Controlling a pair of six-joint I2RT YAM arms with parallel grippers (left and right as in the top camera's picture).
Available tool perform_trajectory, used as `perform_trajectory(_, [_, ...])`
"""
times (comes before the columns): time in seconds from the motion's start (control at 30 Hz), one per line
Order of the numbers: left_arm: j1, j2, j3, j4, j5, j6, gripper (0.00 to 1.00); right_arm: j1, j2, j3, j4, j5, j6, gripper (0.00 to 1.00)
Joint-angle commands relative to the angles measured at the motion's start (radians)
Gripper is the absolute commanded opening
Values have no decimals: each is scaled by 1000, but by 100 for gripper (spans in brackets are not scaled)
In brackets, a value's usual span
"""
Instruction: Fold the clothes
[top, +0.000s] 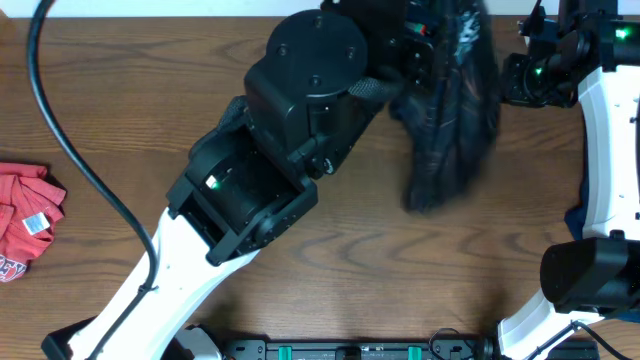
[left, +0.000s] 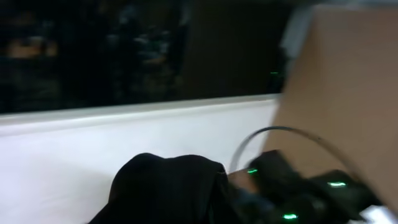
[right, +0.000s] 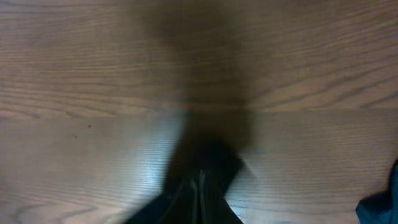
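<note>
Hanging bunched above the worktop (top: 200, 60), the black jersey (top: 450, 120) is pinched in the pressed-together fingers of the left arm (top: 300, 100), so folding seems barely begun, with a crumpled red shirt (top: 25, 220) waiting at the worktop's edge.
</note>
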Motion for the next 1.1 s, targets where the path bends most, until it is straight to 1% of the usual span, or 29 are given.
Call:
perform_trajectory(0.0, [39, 29, 16, -47, -166, 27, 6, -8, -10, 19, -1, -6, -12, 1])
perform_trajectory(0.2, [142, 132, 15, -214, -166, 26, 6, -7, -10, 19, -4, -6, -12, 1])
perform_trajectory(0.3, [196, 216, 15, -289, -166, 27, 9, -7, -10, 19, -9, -6, -12, 1])
perform_trajectory(0.37, [227, 272, 15, -335, -164, 16, 8, -7, -10, 19, -16, -7, -12, 1])
perform_trajectory(0.4, [241, 303, 15, -356, -163, 15, 6, -6, -10, 19, -19, -7, -12, 1])
perform_trajectory(0.53, [303, 440, 15, -428, -162, 8, 6, -6, -10, 19, -29, -10, -13, 1])
perform_trajectory(0.77, [403, 578, 15, -457, -162, 7, 6, -4, -10, 19, -45, -32, -16, 1])
perform_trajectory(0.93, [500, 599, 15, -456, -162, 7, 6, 9, -10, 19, -46, -31, -17, 1])
perform_trajectory(1.07, [606, 599, 15, -450, -150, -3, 6, 15, -10, 19, -47, -32, -20, 1])
